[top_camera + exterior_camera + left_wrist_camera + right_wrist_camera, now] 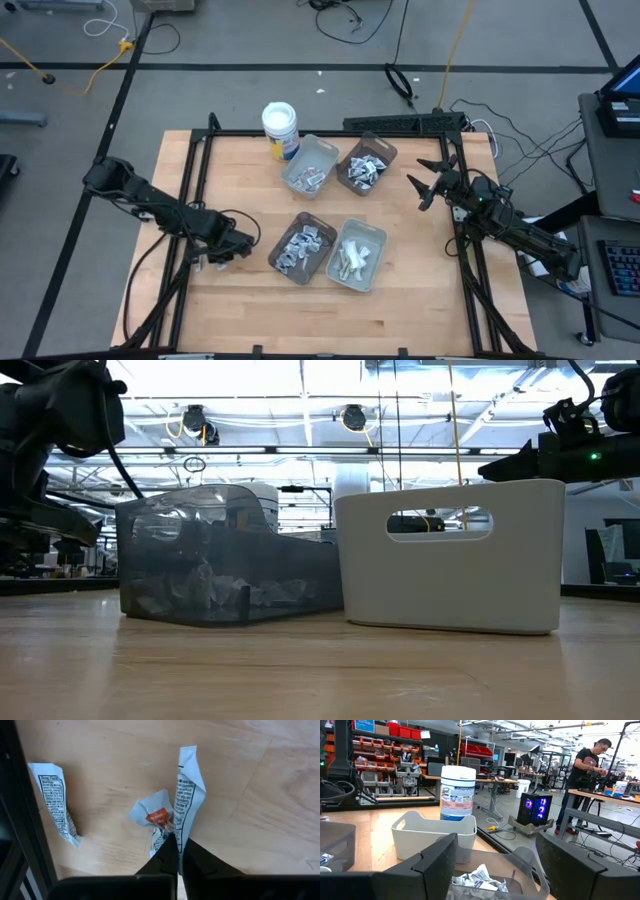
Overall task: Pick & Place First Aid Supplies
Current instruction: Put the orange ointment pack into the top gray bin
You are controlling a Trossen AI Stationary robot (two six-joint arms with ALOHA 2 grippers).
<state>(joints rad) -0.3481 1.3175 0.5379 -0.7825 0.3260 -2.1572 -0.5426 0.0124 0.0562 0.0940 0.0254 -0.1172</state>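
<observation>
My left gripper (228, 254) is low over the table, left of the dark near-left tray (303, 247), and shut on a long white printed packet (189, 795), beside a small packet with an orange mark (156, 814). Another printed packet (55, 802) lies flat on the wood beside them. My right gripper (430, 185) is open and empty, raised to the right of the brown far-right tray (367, 165). In the right wrist view its fingers (432, 865) stand wide apart before that tray's packets (480, 879). My left gripper pinches the near end of the long printed packet (176, 832) between its two fingertips. The fingers come from above, pointing down, along the long packet. Whether the packet is clear of the table I cannot tell.
Four trays with packets stand mid-table: a pale one (310, 165) and the brown one at the far side, the dark one and a white one (357, 255) at the near side. A white tub with a blue label (280, 128) stands behind them. A person (585, 765) works in the room beyond.
</observation>
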